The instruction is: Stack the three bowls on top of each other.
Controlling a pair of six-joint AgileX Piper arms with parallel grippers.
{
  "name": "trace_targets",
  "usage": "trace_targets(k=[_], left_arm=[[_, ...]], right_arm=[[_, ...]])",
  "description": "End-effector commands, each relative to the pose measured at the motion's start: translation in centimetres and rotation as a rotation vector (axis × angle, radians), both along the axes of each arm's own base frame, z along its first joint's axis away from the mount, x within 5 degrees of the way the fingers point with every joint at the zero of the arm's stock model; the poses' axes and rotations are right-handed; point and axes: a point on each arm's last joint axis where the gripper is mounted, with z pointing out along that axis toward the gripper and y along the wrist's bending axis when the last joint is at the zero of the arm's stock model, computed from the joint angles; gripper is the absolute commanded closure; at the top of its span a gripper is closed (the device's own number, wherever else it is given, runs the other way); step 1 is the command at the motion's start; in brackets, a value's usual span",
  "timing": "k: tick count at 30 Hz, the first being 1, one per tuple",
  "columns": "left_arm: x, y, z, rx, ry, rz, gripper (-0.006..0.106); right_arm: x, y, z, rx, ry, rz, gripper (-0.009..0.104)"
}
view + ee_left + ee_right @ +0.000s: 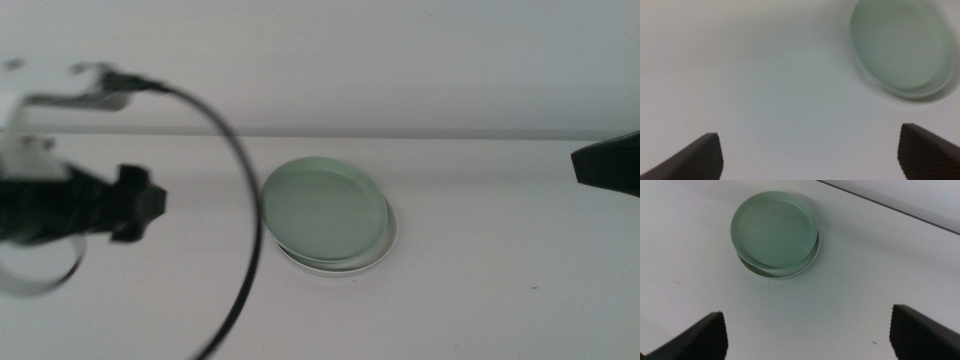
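A pale mint green bowl (322, 208) rests, slightly off-centre, on a white bowl (388, 245) whose rim shows beneath it at mid-table. I cannot tell whether anything lies between them. The left gripper (150, 205) hovers to the left of the stack, well apart from it. In its wrist view the left gripper (810, 155) is open over bare table, with the green bowl (902, 47) off to one side. The right gripper (605, 165) sits at the far right edge. Its wrist view shows it (807, 335) open, with the green bowl (774, 230) and the white rim (812, 257) some way ahead.
A black cable (245, 230) loops from the left arm down past the left side of the stack. The white table (480, 300) meets a pale wall along a back edge (450, 137).
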Motion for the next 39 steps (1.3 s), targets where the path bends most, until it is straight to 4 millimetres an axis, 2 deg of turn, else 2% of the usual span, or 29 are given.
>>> trace_targets(k=[1, 6, 11, 16, 21, 24, 28, 32, 34, 39], left_arm=[[-2.1, 0.6, 0.4, -0.035, -0.16, -0.013, 0.007], [-5.9, 2.0, 2.0, -0.046, -0.397, -0.022, 0.007], [-8.3, 2.7, 3.4, -0.081, -0.514, -0.018, 0.007], [-9.1, 3.0, 4.0, -0.1, -0.579, -0.019, 0.007], [-9.1, 3.0, 3.8, -0.099, -0.575, -0.02, 0.007], [-8.9, 2.8, 2.6, -0.117, -0.553, -0.02, 0.007], [-9.2, 3.1, 0.7, -0.14, -0.554, 0.02, 0.007], [-10.1, 4.0, -2.1, -0.118, -0.556, 0.1, 0.007], [-10.6, 4.4, -3.6, -0.105, -0.551, 0.14, 0.007], [-11.9, 4.8, -7.4, -0.15, -0.529, 0.217, 0.007]], right_arm=[[0.2, 0.0, 0.1, -0.003, -0.013, -0.002, 0.009], [0.2, 0.0, 0.1, -0.003, -0.013, -0.002, 0.009], [0.2, 0.0, 0.1, -0.003, -0.013, -0.002, 0.009], [0.2, 0.0, 0.1, -0.003, -0.013, -0.002, 0.009], [0.2, 0.0, 0.1, -0.003, -0.013, -0.002, 0.009], [0.2, -0.1, 0.0, -0.018, -0.015, -0.007, 0.009], [0.5, -0.8, -1.5, -0.086, -0.03, -0.043, 0.009], [0.4, -1.6, -2.6, -0.011, -0.211, -0.113, 0.009], [0.4, -2.2, -3.7, 0.055, -0.35, -0.169, 0.009], [-0.6, -4.1, -8.3, 0.107, -0.582, -0.304, 0.009]])
